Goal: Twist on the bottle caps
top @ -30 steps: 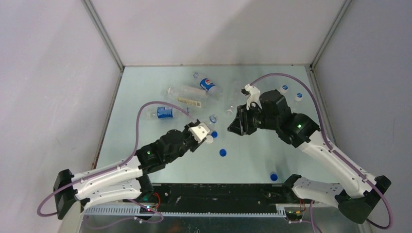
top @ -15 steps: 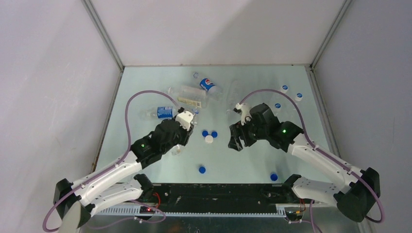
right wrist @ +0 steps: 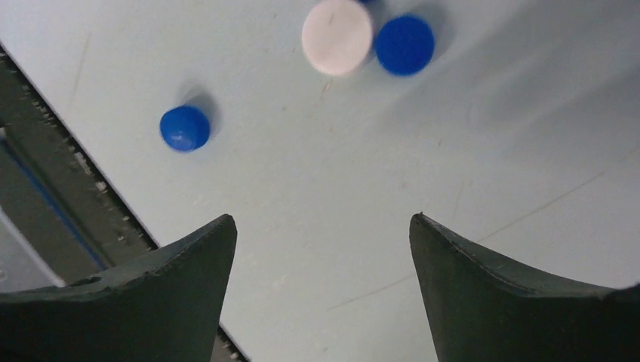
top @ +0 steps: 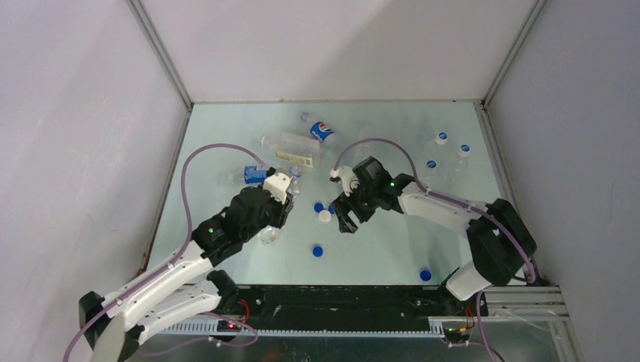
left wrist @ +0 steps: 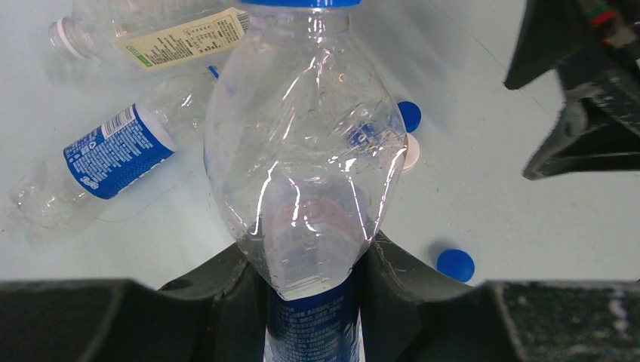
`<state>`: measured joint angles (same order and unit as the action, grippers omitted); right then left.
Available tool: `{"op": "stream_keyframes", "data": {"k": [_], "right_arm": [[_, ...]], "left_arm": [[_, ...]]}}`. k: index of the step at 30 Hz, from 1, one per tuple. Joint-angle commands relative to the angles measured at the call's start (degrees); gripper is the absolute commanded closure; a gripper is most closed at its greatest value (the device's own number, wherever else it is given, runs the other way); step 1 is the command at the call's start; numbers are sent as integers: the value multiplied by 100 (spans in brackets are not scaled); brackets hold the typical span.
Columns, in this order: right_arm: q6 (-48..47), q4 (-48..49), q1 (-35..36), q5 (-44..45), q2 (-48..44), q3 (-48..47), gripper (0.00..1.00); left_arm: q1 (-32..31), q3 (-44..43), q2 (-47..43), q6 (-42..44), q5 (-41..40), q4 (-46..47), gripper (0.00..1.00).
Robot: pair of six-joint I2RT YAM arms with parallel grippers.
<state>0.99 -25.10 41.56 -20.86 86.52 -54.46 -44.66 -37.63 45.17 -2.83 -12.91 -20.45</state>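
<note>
My left gripper (left wrist: 309, 298) is shut on the blue-labelled lower part of a clear bottle (left wrist: 302, 151), which points away from the wrist. A blue cap (left wrist: 298, 2) sits on its neck at the top edge of the left wrist view. From above, the left gripper (top: 275, 211) is left of centre. My right gripper (right wrist: 321, 219) stands open just above bare table, nothing between its fingers. Beyond it lie a white cap (right wrist: 337, 35), a blue cap (right wrist: 405, 44) touching it, and a blue cap (right wrist: 184, 127) apart to the left. The right gripper (top: 346, 219) is just right of the white cap (top: 324, 216).
Lying bottles crowd the back: a logo-labelled bottle (top: 321, 132), a pale-labelled bottle (top: 290, 151) and a blue-labelled bottle (left wrist: 113, 154). Three capped bottles (top: 441, 139) stand at the back right. Another blue cap (top: 425, 274) lies near the front edge, by the right arm's base.
The right gripper has opened, moving left and down towards the loose caps. The left gripper has carried its bottle left. One loose blue cap has shifted left on the table.
</note>
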Motion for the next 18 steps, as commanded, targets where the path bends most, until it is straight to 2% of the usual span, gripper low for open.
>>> {"op": "stream_keyframes", "data": {"k": [1,10,13,18], "right_arm": [[-1029,13,137,523,534,-719,15],[-1996,-317,159,1205,1903,-1743,26],[-2194,-435,158,1338,2237,-2020,37],[-2316,-439,170,1289,2523,-2268,39]], "left_arm": [[69,-280,-120,-44,34,-77,78],[103,-388,-337,-118,-163,-316,78],[136,-409,-399,-134,-217,-391,78],[161,-436,-391,-148,-230,-408,78]]}}
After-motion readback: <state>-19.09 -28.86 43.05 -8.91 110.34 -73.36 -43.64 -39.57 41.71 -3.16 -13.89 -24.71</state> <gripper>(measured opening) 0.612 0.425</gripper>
